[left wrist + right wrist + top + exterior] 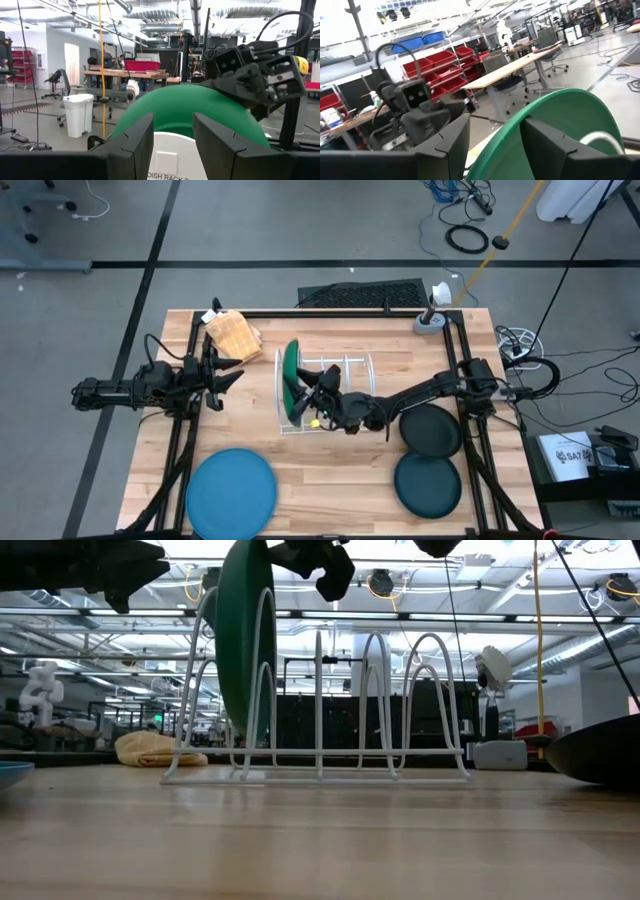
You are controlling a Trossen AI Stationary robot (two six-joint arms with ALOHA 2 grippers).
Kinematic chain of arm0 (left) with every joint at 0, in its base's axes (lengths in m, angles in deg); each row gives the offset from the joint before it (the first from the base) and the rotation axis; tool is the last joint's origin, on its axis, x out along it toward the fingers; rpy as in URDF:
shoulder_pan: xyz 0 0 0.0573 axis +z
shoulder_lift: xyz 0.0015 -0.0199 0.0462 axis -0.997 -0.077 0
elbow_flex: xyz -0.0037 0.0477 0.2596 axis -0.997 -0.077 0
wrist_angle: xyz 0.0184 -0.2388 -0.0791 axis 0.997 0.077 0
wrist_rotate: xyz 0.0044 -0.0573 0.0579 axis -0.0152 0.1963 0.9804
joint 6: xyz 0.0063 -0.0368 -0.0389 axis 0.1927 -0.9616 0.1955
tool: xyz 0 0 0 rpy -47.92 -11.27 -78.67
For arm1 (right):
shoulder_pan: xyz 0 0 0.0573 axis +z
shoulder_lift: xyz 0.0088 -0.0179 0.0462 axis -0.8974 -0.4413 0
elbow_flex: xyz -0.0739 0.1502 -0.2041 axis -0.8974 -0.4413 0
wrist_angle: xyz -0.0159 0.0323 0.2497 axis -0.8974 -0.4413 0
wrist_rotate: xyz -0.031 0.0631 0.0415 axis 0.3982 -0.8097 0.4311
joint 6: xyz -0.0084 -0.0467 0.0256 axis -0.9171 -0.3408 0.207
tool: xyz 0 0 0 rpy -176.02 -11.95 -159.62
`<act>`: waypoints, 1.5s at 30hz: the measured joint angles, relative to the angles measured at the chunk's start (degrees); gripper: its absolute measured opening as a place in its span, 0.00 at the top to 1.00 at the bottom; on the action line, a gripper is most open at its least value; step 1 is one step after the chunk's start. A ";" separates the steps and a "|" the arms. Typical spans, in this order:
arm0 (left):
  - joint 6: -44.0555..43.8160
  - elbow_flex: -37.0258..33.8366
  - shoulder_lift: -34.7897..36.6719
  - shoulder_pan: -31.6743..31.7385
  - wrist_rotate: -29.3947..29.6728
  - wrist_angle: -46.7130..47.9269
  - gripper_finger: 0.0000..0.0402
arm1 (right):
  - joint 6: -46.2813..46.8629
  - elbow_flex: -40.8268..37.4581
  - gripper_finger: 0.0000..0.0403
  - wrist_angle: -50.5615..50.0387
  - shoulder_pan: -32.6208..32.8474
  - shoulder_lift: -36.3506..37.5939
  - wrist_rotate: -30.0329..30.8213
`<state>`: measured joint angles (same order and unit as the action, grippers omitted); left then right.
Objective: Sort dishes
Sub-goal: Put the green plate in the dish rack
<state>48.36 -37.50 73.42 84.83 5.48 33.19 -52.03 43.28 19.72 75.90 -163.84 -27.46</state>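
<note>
The large green plate point(290, 368) stands on edge in the left end slot of the white wire rack point(350, 366), its lower rim between the wires point(245, 640). My right gripper point(303, 390) is open at the plate's upper rim, one finger on each side of it point(495, 150). My left gripper point(235, 372) is open and empty left of the rack, pointing at the plate point(175, 110). The light-blue plate point(230, 492), the black plate point(430, 430) and the dark-teal plate point(427, 485) lie flat on the table. My right gripper's fingers point(550, 150) stand on either side of the green plate's upper rim point(492, 142), coming level from the table's right side. I cannot tell whether they touch it. The plate stands in the rack's slot.
A tan woven object point(233, 332) lies at the far left, behind my left gripper. The rack's other slots point(400, 690) to the right of the green plate hold nothing. A grey base with a post point(431, 322) stands at the far right corner.
</note>
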 joint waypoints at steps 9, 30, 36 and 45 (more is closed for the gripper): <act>-0.02 0.00 0.00 0.00 -0.01 -0.07 0.63 | 2.22 7.30 0.50 -15.56 -1.97 0.07 -0.25; -0.15 0.02 -0.02 0.00 -1.72 -1.38 0.63 | -4.71 14.89 0.49 -42.35 -2.63 0.04 -7.46; 0.00 0.04 0.00 -0.02 -1.74 -1.33 0.63 | -5.81 17.51 0.48 -49.38 -2.63 0.04 -7.13; 0.00 0.03 -0.01 -0.02 -1.74 -1.22 0.63 | -2.69 17.51 0.38 -50.79 -2.60 0.10 -5.67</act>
<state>48.36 -37.47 73.41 84.81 3.74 31.97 -54.71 60.79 -31.07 73.29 -163.74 -33.12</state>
